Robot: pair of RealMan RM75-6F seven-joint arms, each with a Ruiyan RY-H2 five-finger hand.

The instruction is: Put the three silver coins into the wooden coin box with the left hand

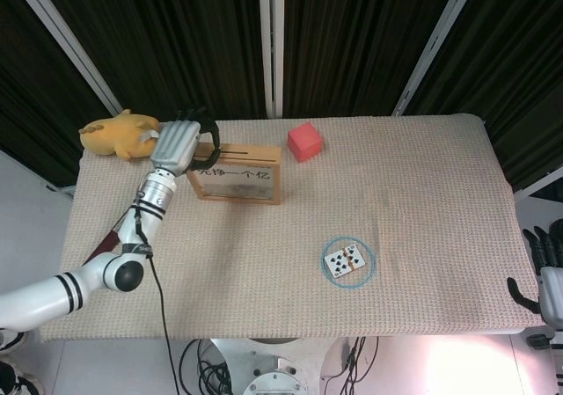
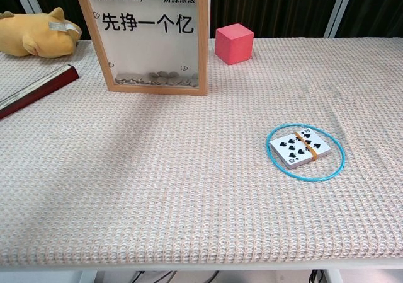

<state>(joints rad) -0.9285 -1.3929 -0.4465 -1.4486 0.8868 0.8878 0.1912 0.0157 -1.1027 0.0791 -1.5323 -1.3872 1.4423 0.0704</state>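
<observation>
The wooden coin box [image 1: 236,173] stands upright at the back left of the table, its slot on top; the chest view shows its clear front [image 2: 148,37] with several silver coins [image 2: 157,78] lying at the bottom. My left hand [image 1: 180,144] hovers over the box's top left end, fingers curled toward the slot. Whether a coin is pinched in them is hidden. No loose coin shows on the cloth. My right hand [image 1: 545,276] hangs off the table's front right corner, fingers apart and holding nothing. The chest view shows neither hand.
A yellow plush toy [image 1: 114,134] lies to the left of the left hand. A red cube [image 1: 304,141] sits right of the box. A card deck inside a blue ring [image 1: 348,261] lies mid-right. A dark red flat case [image 2: 38,87] lies at the left edge.
</observation>
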